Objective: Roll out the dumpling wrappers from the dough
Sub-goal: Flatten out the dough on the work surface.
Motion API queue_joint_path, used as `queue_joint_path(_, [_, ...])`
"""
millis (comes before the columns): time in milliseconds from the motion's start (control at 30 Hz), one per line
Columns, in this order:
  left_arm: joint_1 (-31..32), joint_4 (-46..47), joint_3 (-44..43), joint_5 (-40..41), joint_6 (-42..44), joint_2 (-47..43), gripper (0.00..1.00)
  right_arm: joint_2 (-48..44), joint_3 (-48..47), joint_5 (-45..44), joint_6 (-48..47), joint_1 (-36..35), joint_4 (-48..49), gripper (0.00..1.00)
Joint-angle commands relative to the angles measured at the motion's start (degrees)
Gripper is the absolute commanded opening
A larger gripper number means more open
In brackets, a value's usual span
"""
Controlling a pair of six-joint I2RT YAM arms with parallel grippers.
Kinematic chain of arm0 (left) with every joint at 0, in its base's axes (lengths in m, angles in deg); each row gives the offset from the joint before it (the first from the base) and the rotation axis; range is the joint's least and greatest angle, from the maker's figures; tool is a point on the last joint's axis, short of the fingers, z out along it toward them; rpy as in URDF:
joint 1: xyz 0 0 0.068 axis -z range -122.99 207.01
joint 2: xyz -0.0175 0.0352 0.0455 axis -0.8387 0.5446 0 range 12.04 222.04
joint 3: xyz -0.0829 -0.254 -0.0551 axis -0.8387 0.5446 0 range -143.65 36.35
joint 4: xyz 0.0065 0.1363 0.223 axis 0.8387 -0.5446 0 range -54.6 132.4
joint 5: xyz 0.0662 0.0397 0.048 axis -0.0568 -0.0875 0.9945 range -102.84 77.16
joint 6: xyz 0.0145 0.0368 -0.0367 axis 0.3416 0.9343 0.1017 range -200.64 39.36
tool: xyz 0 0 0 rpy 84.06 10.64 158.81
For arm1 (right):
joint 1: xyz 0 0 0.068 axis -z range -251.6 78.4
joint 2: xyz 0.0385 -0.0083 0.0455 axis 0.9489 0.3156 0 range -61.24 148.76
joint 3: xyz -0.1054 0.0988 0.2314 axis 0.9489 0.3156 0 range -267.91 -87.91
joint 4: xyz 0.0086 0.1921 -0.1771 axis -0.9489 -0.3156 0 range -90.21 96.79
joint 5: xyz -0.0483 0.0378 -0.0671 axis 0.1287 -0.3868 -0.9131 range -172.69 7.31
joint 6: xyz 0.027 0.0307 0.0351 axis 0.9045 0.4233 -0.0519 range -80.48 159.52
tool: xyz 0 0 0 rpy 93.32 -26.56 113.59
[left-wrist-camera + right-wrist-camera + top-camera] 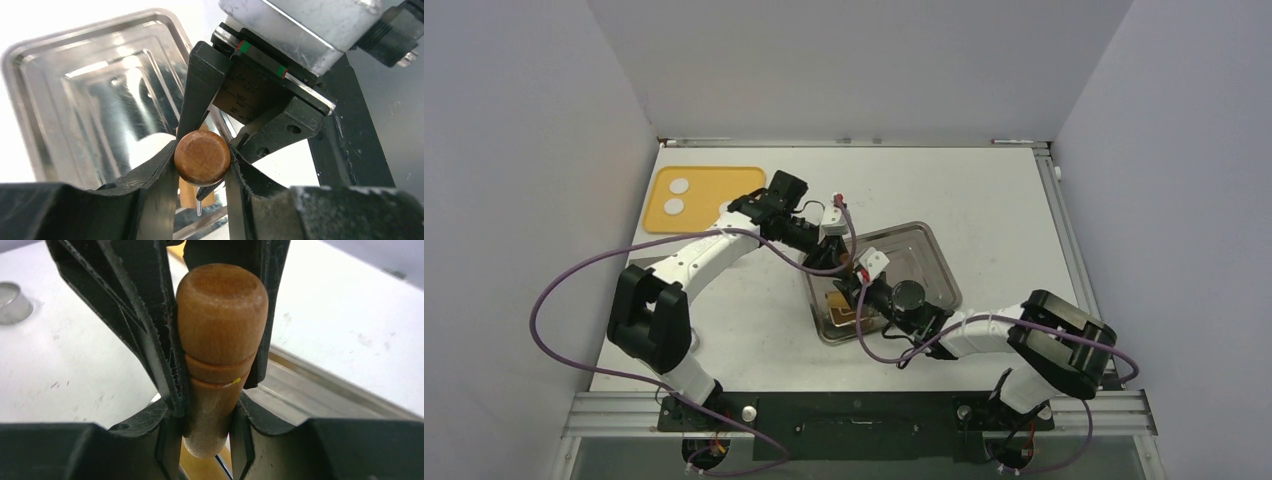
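Observation:
Both grippers meet over the metal tray (936, 262) and clamp a wooden rolling pin. In the left wrist view my left gripper (202, 155) is shut on the round brown end of the pin's handle (200, 167). In the right wrist view my right gripper (207, 410) is shut on the handle's narrow neck (222, 305), just below the left gripper's fingers. A white piece of dough (150, 147) lies in the tray (45, 100) under the pin, mostly hidden. Three small round dough pieces (680, 185) (673, 207) sit on a yellow mat (724, 185) at the back left.
A small shiny metal ring (10, 302) stands on the white table beside the tray (320, 390). A yellowish wooden part (839, 305) shows inside the tray's near end. Purple cables loop from both arms over the table's near half.

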Motion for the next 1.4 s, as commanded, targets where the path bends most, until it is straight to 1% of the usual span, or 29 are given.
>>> queue_joint_path(0, [-2.2,-1.5,-7.0,4.3,-9.4,-1.0,0.0,-5.9,-4.5,-2.5,-7.5,3.5,-5.5,0.08])
queue_joint_path(33, [-2.1,0.4,-7.4,4.7,-11.2,-0.9,0.0,-6.1,-5.0,-2.1,-7.8,4.4,-5.0,0.08])
queue_joint_path(133, [-1.6,3.7,-8.0,3.7,-12.8,0.9,0.0,-4.6,-5.1,-0.6,-8.2,6.9,-3.2,0.08])
queue_joint_path(267, [-0.8,12.2,-4.2,2.7,-15.5,4.3,0.0,1.1,-1.9,3.7,-5.5,10.2,4.8,0.08])
queue_joint_path(367, [-0.8,13.9,-3.3,3.3,-15.6,6.9,0.0,5.6,0.6,5.1,-3.9,11.2,11.0,0.08])
queue_joint_path(467, [-0.7,11.9,-2.6,2.5,-14.7,8.6,0.0,8.6,3.5,5.4,-0.9,11.2,13.4,0.08])
queue_joint_path(567, [-0.6,10.2,0.0,2.6,-13.5,8.3,0.0,10.5,6.4,4.6,2.8,10.2,15.1,0.08])
queue_joint_path(667, [-0.6,8.4,2.8,4.0,-12.6,7.8,0.0,11.7,8.6,1.7,5.1,7.8,14.7,0.08])
queue_joint_path(767, [-1.0,5.7,4.4,4.3,-11.3,7.9,0.0,12.3,10.1,-1.3,8.2,6.9,14.0,0.08])
queue_joint_path(900, [-1.7,6.2,5.4,5.6,-12.0,8.4,0.0,11.1,10.9,-3.6,8.9,6.4,11.5,0.08])
queue_joint_path(1033, [-2.2,5.1,4.0,5.0,-11.4,8.7,0.0,9.9,11.2,-3.7,8.3,6.5,11.2,0.08])
queue_joint_path(1100, [-2.1,1.8,1.8,4.8,-9.9,8.1,0.0,8.2,10.0,-2.9,7.8,6.4,8.8,0.08])
queue_joint_path(1233, [-1.5,-9.3,-5.2,4.5,-5.7,5.7,0.0,2.9,4.4,1.7,5.9,6.0,2.9,0.08])
queue_joint_path(1300, [-0.7,-11.4,-8.4,4.8,-4.6,4.1,0.0,0.5,1.5,4.2,5.2,6.2,2.0,0.08])
queue_joint_path(1367, [-0.1,-10.9,-11.0,5.1,-5.2,2.9,0.0,-0.4,-1.1,5.6,4.5,6.8,2.5,0.08])
